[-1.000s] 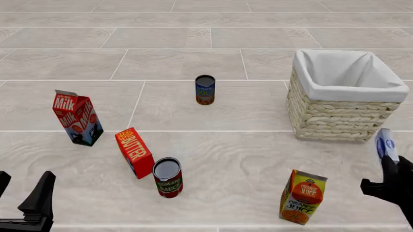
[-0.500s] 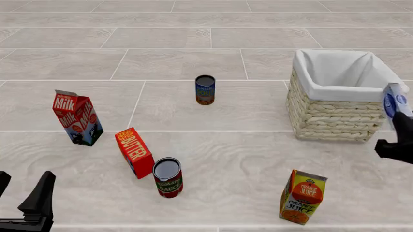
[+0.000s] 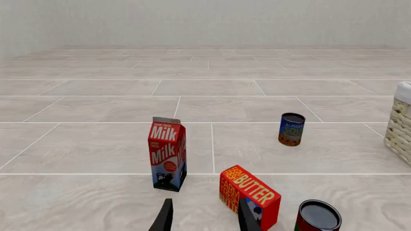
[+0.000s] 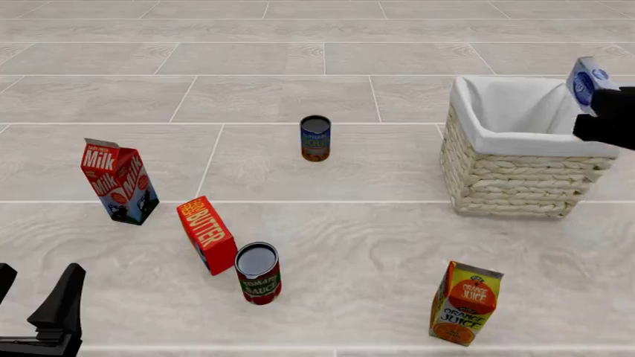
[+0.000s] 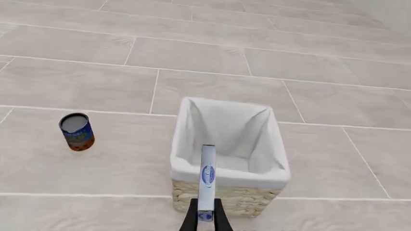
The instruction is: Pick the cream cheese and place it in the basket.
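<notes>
The cream cheese [image 4: 587, 84] is a thin white box with blue markings. My right gripper [image 4: 593, 113] is shut on it and holds it upright in the air at the right rim of the basket [image 4: 526, 175]. In the right wrist view the box [image 5: 207, 179] stands edge-on between the fingers, in front of and above the basket [image 5: 226, 173], whose white lining looks empty. My left gripper [image 4: 35, 312] is open and empty at the near left, low over the floor; its fingertips [image 3: 165, 219] show in the left wrist view.
A milk carton [image 4: 119, 181], a red-orange butter box [image 4: 207, 234] and a dark-topped can [image 4: 258, 273] stand at the left and middle. A blue can [image 4: 315, 138] stands farther back. An orange juice carton [image 4: 465, 302] stands near, in front of the basket.
My right gripper has risen and moved away with the cream cheese, from low beside the basket's near right corner up to its right rim. The left arm has not moved.
</notes>
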{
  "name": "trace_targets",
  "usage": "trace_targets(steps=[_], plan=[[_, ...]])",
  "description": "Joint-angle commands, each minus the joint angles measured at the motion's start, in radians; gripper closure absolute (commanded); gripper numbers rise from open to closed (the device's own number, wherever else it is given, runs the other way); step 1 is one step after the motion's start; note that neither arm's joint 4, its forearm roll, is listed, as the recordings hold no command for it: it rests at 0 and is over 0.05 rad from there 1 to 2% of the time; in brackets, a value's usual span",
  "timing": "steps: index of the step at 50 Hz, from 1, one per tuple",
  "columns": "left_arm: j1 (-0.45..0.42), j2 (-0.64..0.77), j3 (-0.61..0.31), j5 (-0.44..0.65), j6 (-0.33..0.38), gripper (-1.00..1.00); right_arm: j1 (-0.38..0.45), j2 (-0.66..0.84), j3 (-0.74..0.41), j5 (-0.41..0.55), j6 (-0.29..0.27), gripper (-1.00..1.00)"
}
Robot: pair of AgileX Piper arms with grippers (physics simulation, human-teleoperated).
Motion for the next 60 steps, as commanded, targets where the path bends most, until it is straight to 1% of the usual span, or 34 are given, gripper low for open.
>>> trace_targets(steps=[1,3,4,5,6,7,9,10,11,12,13,15,16,17,19,20,22,24,25,26,27,32,33,34,35,36,37,40,41,47,53,55,57,60], plan=[[0.000,0.000,0.000,0.000,0.000,-1.00,0.027,0.159,-0.220,0.150,0.064,1.00],[0.000,0.000,0.000,0.000,0.000,-1.00,0.040,0.189,-0.231,0.167,0.057,1.00],[0.000,0.000,0.000,0.000,0.000,-1.00,0.028,0.233,-0.251,0.183,0.074,1.00],[0.000,0.000,0.000,0.000,0.000,-1.00,0.028,0.233,-0.251,0.183,0.074,1.00],[0.000,0.000,0.000,0.000,0.000,-1.00,0.019,0.252,-0.264,0.189,0.054,1.00],[0.000,0.000,0.000,0.000,0.000,-1.00,0.018,0.271,-0.276,0.207,0.051,1.00],[0.000,0.000,0.000,0.000,0.000,-1.00,0.027,0.295,-0.314,0.232,0.095,1.00],[0.000,0.000,0.000,0.000,0.000,-1.00,0.031,0.306,-0.331,0.256,0.077,1.00],[0.000,0.000,0.000,0.000,0.000,-1.00,0.025,0.311,-0.347,0.269,0.088,1.00],[0.000,0.000,0.000,0.000,0.000,-1.00,0.025,0.311,-0.347,0.270,0.088,1.00],[0.000,0.000,0.000,0.000,0.000,-1.00,0.009,0.357,-0.380,0.294,0.087,1.00],[0.000,0.000,0.000,0.000,0.000,-1.00,0.003,0.369,-0.386,0.303,0.077,1.00],[0.000,0.000,0.000,0.000,0.000,-1.00,0.009,0.388,-0.391,0.324,0.079,1.00],[0.000,0.000,0.000,0.000,0.000,-1.00,0.007,0.398,-0.397,0.334,0.092,1.00],[0.000,0.000,0.000,0.000,0.000,-1.00,-0.007,0.415,-0.412,0.344,0.092,1.00],[0.000,0.000,0.000,0.000,0.000,-1.00,0.006,0.416,-0.408,0.347,0.120,1.00],[0.000,0.000,0.000,0.000,0.000,-1.00,0.018,0.430,-0.392,0.356,0.102,1.00],[0.000,0.000,0.000,0.000,0.000,-1.00,0.015,0.440,-0.393,0.361,0.099,1.00],[0.000,0.000,0.000,0.000,0.000,-1.00,-0.005,0.450,-0.416,0.366,0.086,1.00],[0.000,0.000,0.000,0.000,0.000,-1.00,-0.005,0.450,-0.416,0.367,0.086,1.00],[0.000,0.000,0.000,0.000,0.000,-1.00,-0.007,0.455,-0.428,0.372,0.099,1.00],[0.000,0.000,0.000,0.000,0.000,-1.00,-0.026,0.489,-0.470,0.414,0.089,1.00],[0.000,0.000,0.000,0.000,0.000,-1.00,-0.040,0.501,-0.493,0.424,0.107,1.00],[0.000,0.000,0.000,0.000,0.000,-1.00,-0.041,0.505,-0.500,0.429,0.090,1.00],[0.000,0.000,0.000,0.000,0.000,-1.00,-0.049,0.522,-0.513,0.447,0.060,1.00],[0.000,0.000,0.000,0.000,0.000,-1.00,-0.049,0.523,-0.513,0.448,0.060,1.00],[0.000,0.000,0.000,0.000,0.000,-1.00,-0.047,0.522,-0.521,0.449,0.075,1.00],[0.000,0.000,0.000,0.000,0.000,-1.00,-0.061,0.552,-0.575,0.477,0.067,1.00],[0.000,0.000,0.000,0.000,0.000,-1.00,-0.069,0.562,-0.588,0.483,0.072,1.00],[0.000,0.000,0.000,0.000,0.000,-1.00,-0.072,0.602,-0.657,0.520,0.064,1.00],[0.000,0.000,0.000,0.000,0.000,-1.00,-0.076,0.621,-0.656,0.523,0.061,1.00],[0.000,0.000,0.000,0.000,0.000,-1.00,-0.074,0.628,-0.652,0.524,0.051,1.00],[0.000,0.000,0.000,0.000,0.000,-1.00,-0.073,0.630,-0.653,0.524,0.057,1.00],[0.000,0.000,0.000,0.000,0.000,-1.00,-0.082,0.646,-0.674,0.532,0.038,1.00]])
